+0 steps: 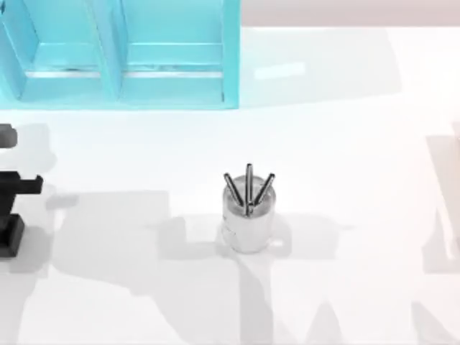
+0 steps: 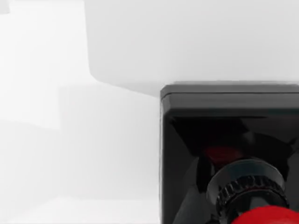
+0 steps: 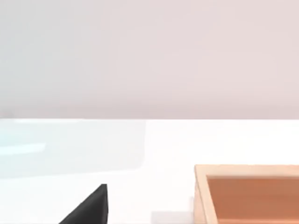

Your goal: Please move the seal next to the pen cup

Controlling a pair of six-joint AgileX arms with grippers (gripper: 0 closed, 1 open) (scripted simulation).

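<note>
The white table [image 1: 359, 144] spreads under me. A pale blue shelf unit [image 1: 115, 57] stands along its far left. My right arm is idle on the right, and its wrist camera looks across the table past a wooden box [image 3: 247, 191]. My left gripper [image 1: 18, 185] is at the table's left edge and is the one at work.

The pen cup [image 1: 246, 230] stands upright near the middle of the table. Its three dark pens [image 1: 249, 183] fan out of the top, and there is bare table all round it. The seal [image 2: 229, 154] sits right under my left wrist camera, very close, with its black square block beyond the ribbed neck and the red knob nearest the lens. I judge it to be at the left edge, well apart from the cup.

I cannot tell whether my left jaws are clenched on the seal or released, and I cannot tell for the right jaws either.

I take the step in hand to be the pickup, since the seal is not yet beside the cup. The next move calls for a firm hold on the knob or neck and a lift clear of the table. Then I carry it right and set it down upright just beside the cup, without brushing the cup's wall or the leaning pens.
</note>
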